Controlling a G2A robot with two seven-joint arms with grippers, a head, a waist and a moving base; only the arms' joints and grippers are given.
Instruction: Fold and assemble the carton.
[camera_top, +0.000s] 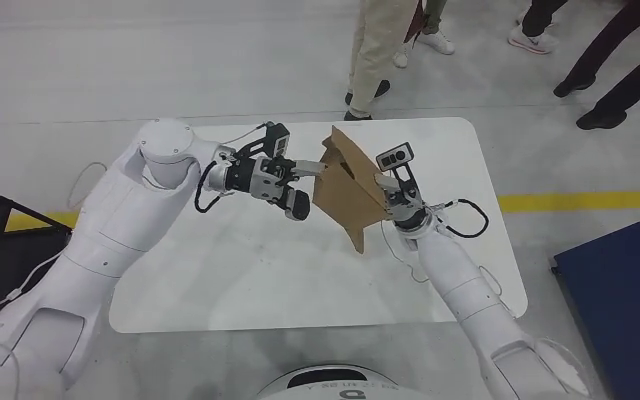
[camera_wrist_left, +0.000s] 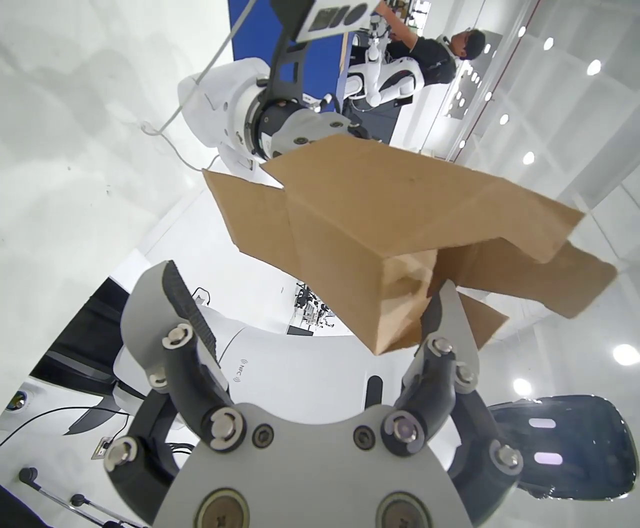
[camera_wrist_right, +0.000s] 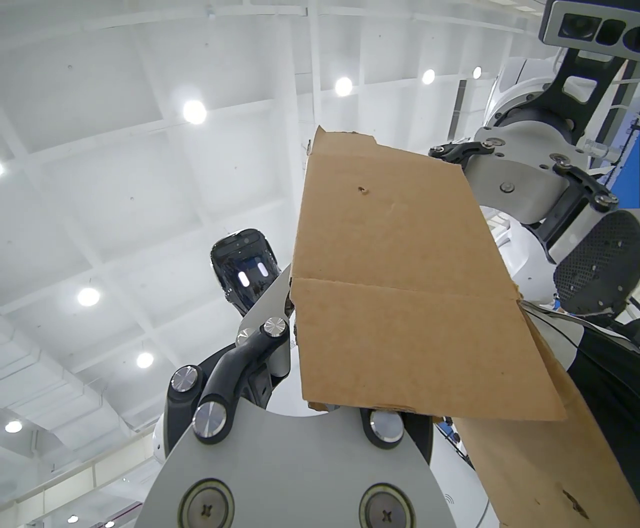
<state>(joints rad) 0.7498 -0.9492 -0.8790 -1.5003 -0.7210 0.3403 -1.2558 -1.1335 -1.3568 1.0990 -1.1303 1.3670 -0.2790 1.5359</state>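
A brown cardboard carton (camera_top: 345, 185), partly folded with loose flaps, hangs in the air above the white table (camera_top: 250, 280). My right gripper (camera_top: 392, 205) is shut on one of its panels (camera_wrist_right: 400, 300); one finger (camera_wrist_right: 270, 310) presses the panel's edge and the other is hidden behind the cardboard. My left gripper (camera_top: 297, 197) is at the carton's opposite side, open wide. A carton corner (camera_wrist_left: 390, 300) sits between its fingers, close to one fingertip (camera_wrist_left: 450, 310), while the padded finger (camera_wrist_left: 182, 305) stands well apart from it.
The table's rounded edges lie all around the two arms, with bare white surface near its front (camera_top: 300, 300). A yellow floor line (camera_top: 570, 202) runs to the right and a dark blue object (camera_top: 600, 290) stands on the floor beyond the table.
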